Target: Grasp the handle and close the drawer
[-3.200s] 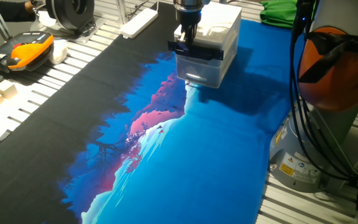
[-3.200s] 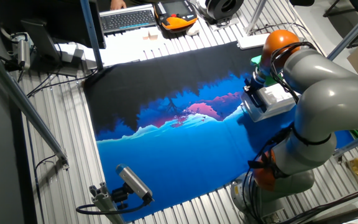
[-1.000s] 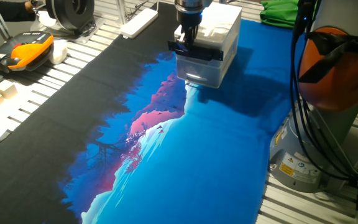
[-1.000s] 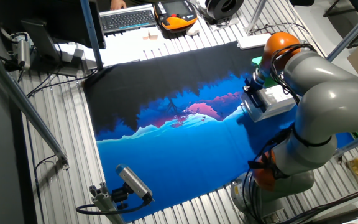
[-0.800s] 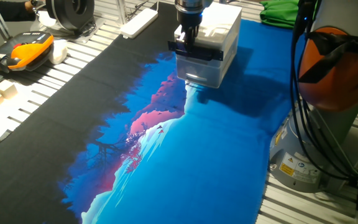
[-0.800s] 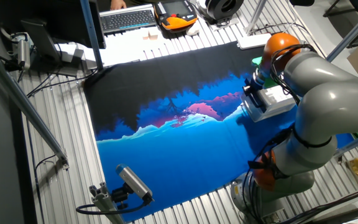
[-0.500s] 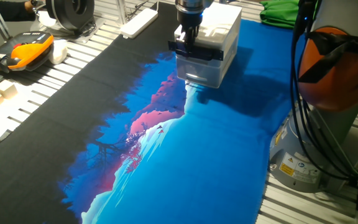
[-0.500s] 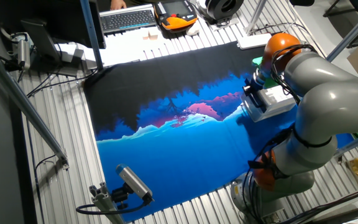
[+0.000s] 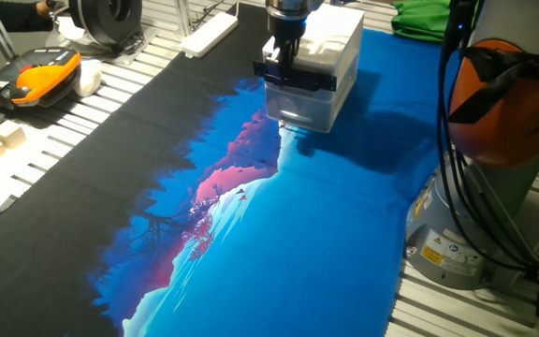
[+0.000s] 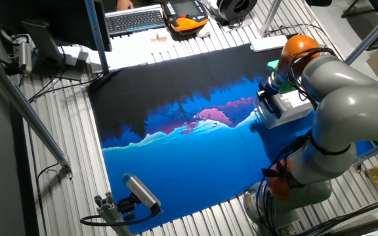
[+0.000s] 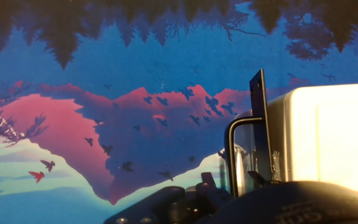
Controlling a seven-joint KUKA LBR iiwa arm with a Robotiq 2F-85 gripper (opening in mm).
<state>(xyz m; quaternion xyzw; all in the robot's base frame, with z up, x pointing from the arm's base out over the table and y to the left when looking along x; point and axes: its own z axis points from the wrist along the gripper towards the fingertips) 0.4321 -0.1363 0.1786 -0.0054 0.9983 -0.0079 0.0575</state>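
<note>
Nothing visibly shifts over the last seconds: the gripper (image 9: 284,58) stays at the handle (image 9: 296,77) of the drawer (image 9: 299,96) near the worktop's far edge; its grip cannot be told, though the jaws have opened partway

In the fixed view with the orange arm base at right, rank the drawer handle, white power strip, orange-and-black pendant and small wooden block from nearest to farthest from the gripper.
Measured from the gripper:
1. handle, directly at the fingertips on the drawer front.
2. white power strip, to its left on the slats.
3. orange-and-black pendant, far left.
4. small wooden block, far left, nearer the camera.
</note>
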